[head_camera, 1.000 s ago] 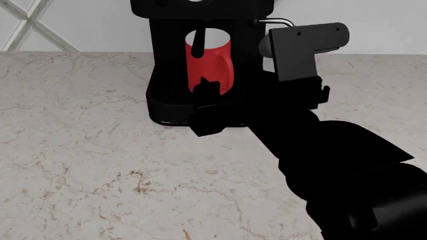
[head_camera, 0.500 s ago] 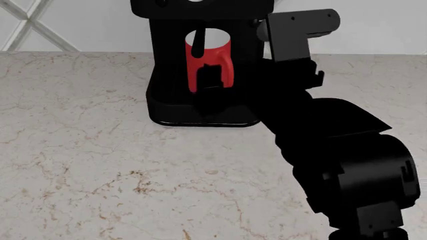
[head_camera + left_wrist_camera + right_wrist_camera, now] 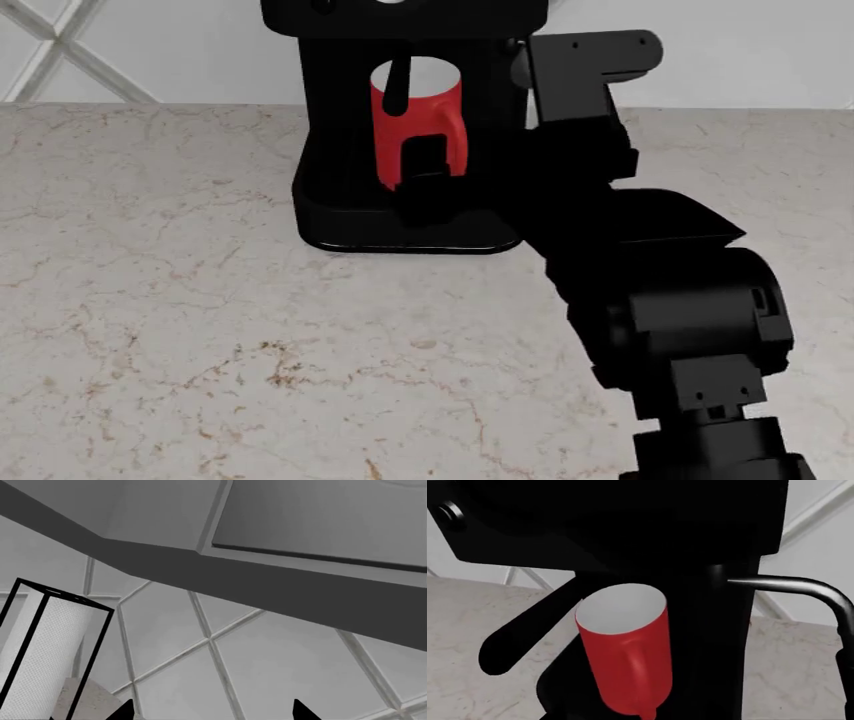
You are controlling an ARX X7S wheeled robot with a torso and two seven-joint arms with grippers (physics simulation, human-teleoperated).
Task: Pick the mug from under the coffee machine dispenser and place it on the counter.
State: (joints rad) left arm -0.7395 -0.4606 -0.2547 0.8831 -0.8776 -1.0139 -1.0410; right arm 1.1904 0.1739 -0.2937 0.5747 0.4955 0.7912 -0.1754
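Note:
The red mug (image 3: 434, 112) stands upright in the open bay of the black coffee machine (image 3: 334, 150), under the black spout. My right gripper (image 3: 427, 175) reaches in from the right and sits at the mug's lower front by the handle; one finger shows dark against the red. In the right wrist view the mug (image 3: 627, 645) is very close with its handle facing me, inside the machine (image 3: 627, 525); nothing closes over it and the fingers merge with the black. My left gripper (image 3: 211, 712) is open, empty, and faces a tiled wall. The marble counter (image 3: 160, 300) spreads in front.
A silver steam wand (image 3: 800, 587) sticks out on the machine's side next to my right wrist. The right arm (image 3: 667, 300) covers the counter's right part. A paper towel roll (image 3: 47, 650) in a black frame and a cabinet underside show in the left wrist view.
My right arm has pushed forward toward the machine; its finger moved from the drip tray's front up to the mug's lower half. The mug has not moved.

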